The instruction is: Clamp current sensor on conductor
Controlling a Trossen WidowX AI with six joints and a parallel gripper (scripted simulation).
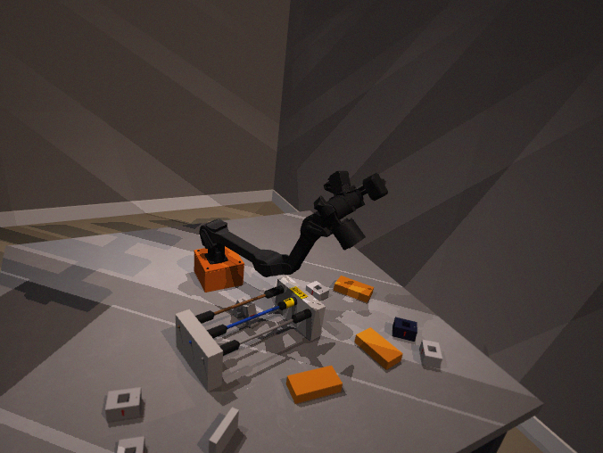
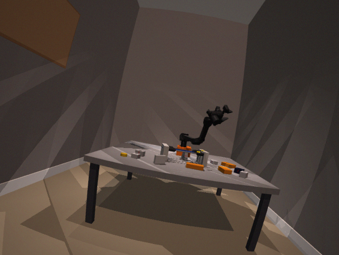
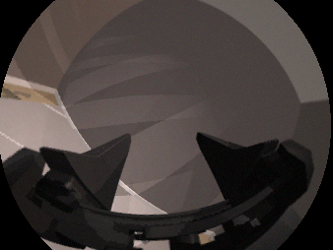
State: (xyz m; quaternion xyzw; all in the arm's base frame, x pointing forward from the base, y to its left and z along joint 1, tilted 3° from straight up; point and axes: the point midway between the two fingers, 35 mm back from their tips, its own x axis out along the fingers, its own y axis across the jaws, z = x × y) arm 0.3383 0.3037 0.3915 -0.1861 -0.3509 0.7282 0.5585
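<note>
A fixture of two grey end blocks (image 1: 197,348) (image 1: 316,314) holds three conductors: brown (image 1: 234,307), blue (image 1: 251,317) and grey (image 1: 265,333). The blue one carries a yellow sleeve (image 1: 287,302) at the far block, beside a yellow label (image 1: 298,292). A dark blue square block with a hole and a red mark (image 1: 404,328) (image 2: 238,169) stands to the right of the fixture. I cannot tell whether it is split open. My gripper (image 1: 370,211) (image 2: 228,113) (image 3: 165,136) is open and empty. It is raised high above the table's far right side and points at the wall.
Grey square blocks with holes stand about (image 1: 317,290) (image 1: 431,353) (image 1: 123,403) (image 1: 130,444). Three orange bricks (image 1: 314,383) (image 1: 378,347) (image 1: 353,288) lie right of the fixture. The arm's orange base (image 1: 218,268) sits behind it. The table edge (image 1: 487,424) is near.
</note>
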